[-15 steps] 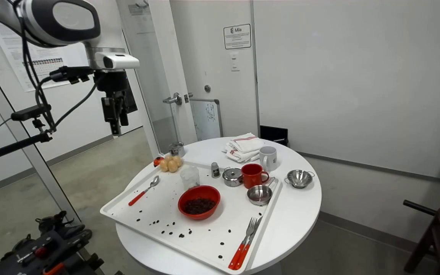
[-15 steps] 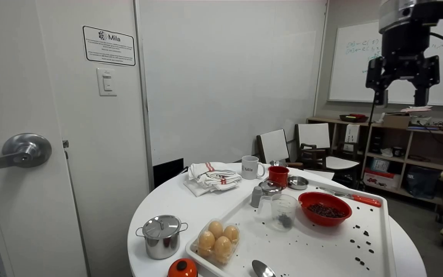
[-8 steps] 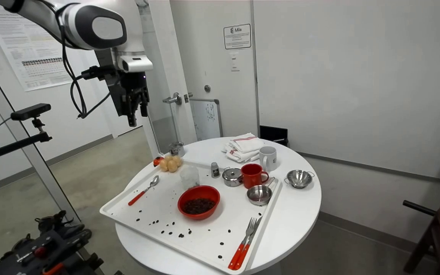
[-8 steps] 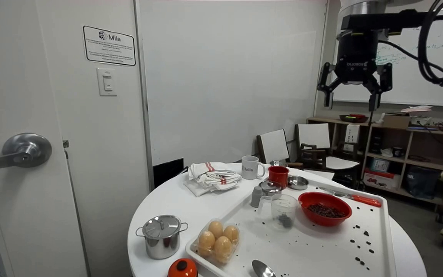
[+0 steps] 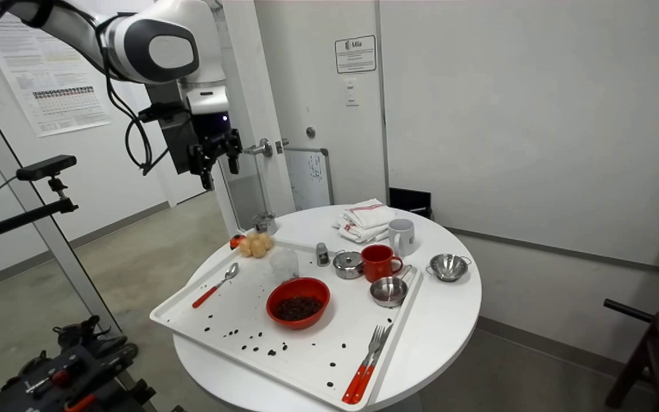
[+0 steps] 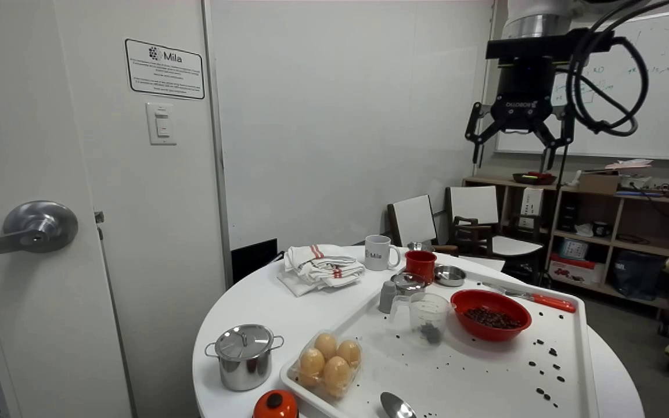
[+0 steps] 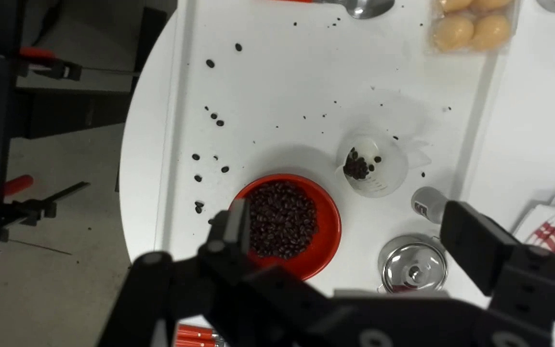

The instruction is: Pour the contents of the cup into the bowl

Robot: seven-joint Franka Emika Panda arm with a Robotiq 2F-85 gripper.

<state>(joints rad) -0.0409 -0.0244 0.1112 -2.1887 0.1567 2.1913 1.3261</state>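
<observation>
The red bowl stands on the white tray and holds many dark beans; it shows in both exterior views and in the wrist view. The clear plastic measuring cup stands upright close beside the bowl, with a small heap of dark beans at its bottom; it also shows in the wrist view and in an exterior view. My gripper is open and empty, fingers downward, high above the table. The wrist view looks down past its spread fingers at the bowl and cup.
A grey shaker and a lidded metal pot stand near the cup. A red mug, a metal pan, eggs, a spoon and a fork and knife lie around. Loose beans are scattered on the tray.
My gripper has moved towards the table, rightward in one exterior picture and leftward in the other, and has turned about its vertical axis. It stays open. The cup and bowl have not moved.
</observation>
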